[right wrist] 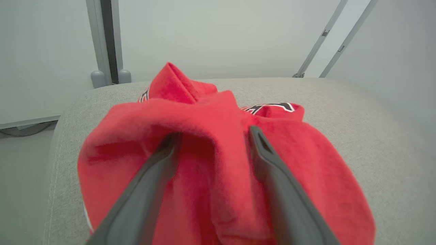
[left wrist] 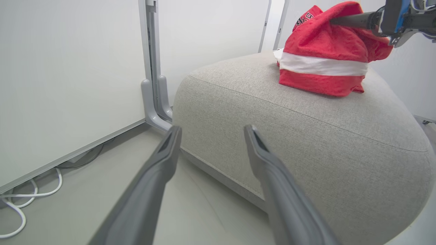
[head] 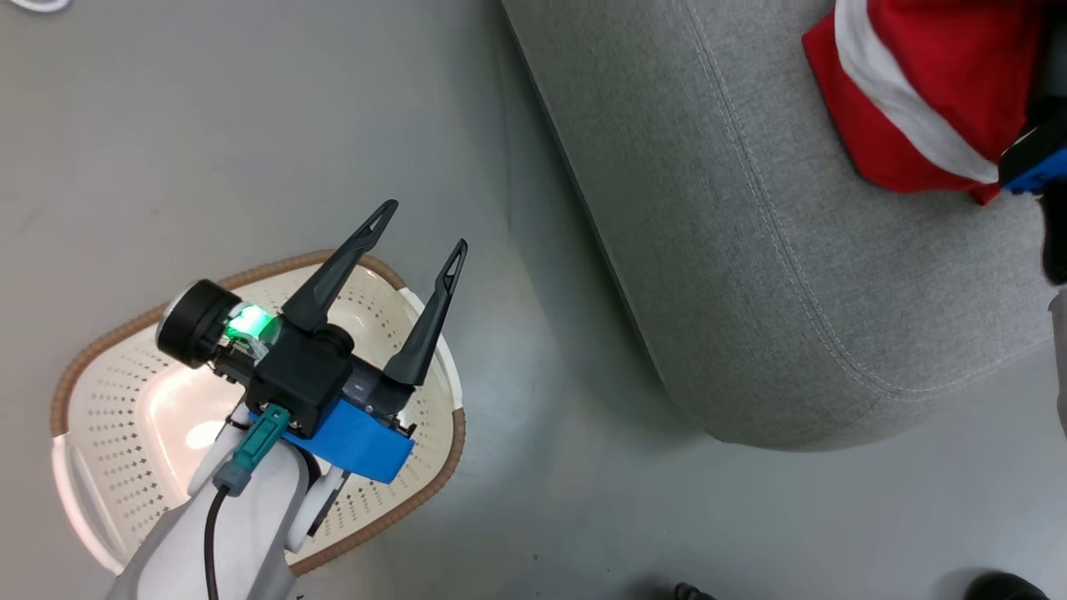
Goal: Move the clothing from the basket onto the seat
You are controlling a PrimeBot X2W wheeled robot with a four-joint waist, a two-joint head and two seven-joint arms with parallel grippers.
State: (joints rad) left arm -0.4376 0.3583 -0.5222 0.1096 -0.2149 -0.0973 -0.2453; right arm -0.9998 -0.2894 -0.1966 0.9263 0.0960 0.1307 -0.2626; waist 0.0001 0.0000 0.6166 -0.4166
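Robot test bay dressed as a home corner, enclosed by plain white partition panels (left wrist: 68,85) set in grey metal posts (left wrist: 151,68), white cables (left wrist: 20,200) left loose at panel foot, bare grey floor (head: 208,125), home part supplied by upholstered seat (left wrist: 306,136) and laundry basket (head: 108,375)

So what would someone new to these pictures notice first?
The bright red clothing heaped on the grey seat, with the right tool open astride a fold of it. Next, the white basket on the floor beneath the open left tool, no clothing visible inside.
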